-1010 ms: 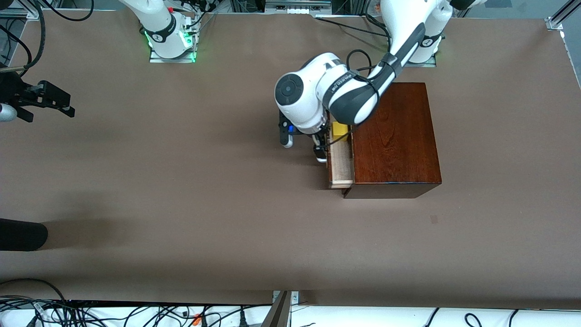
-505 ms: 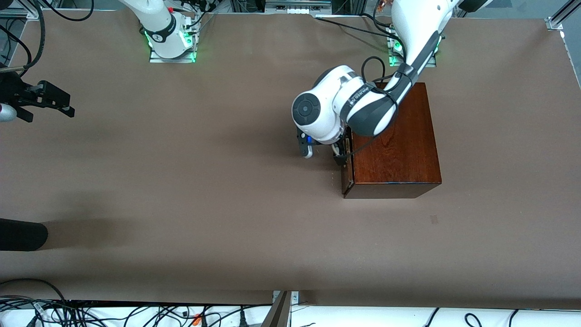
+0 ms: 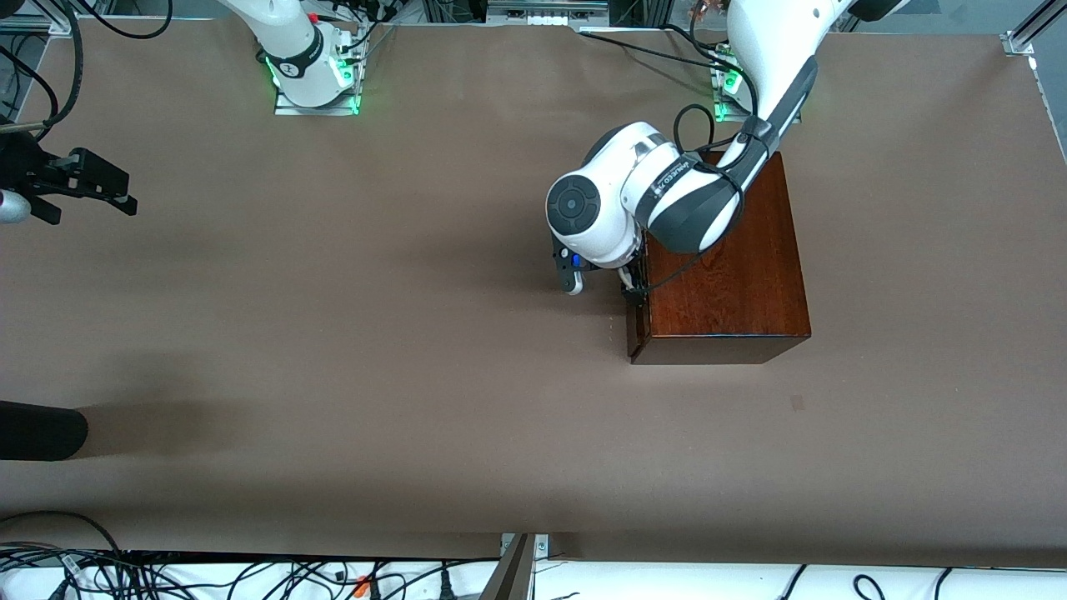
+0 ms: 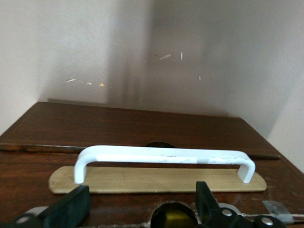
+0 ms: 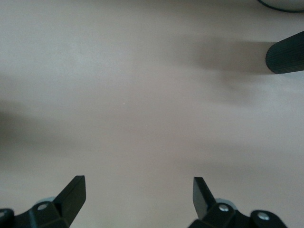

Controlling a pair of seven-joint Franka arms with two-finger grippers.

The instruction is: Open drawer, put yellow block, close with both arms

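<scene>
The dark mahogany box (image 3: 725,267) stands toward the left arm's end of the table. Its drawer (image 3: 638,329) is pushed fully in, flush with the box. The yellow block is hidden inside. My left gripper (image 3: 602,287) is right at the drawer front, open, with nothing between its fingers (image 4: 71,206). In the left wrist view the white handle (image 4: 161,154) lies just past the left gripper (image 4: 140,192), and a round hole (image 4: 173,218) in the drawer front shows dull yellow. My right gripper (image 3: 90,210) waits open over the table at the right arm's end, seen open in its wrist view (image 5: 137,183).
A black cylinder (image 3: 42,431) pokes in from the table's edge at the right arm's end, also in the right wrist view (image 5: 285,59). Cables (image 3: 250,575) run along the table edge nearest the front camera. The brown tabletop (image 3: 375,333) spreads wide between the arms.
The drawer stood partly out with the yellow block showing in it; it has slid fully shut as the left arm moved toward the box. The right arm has not moved.
</scene>
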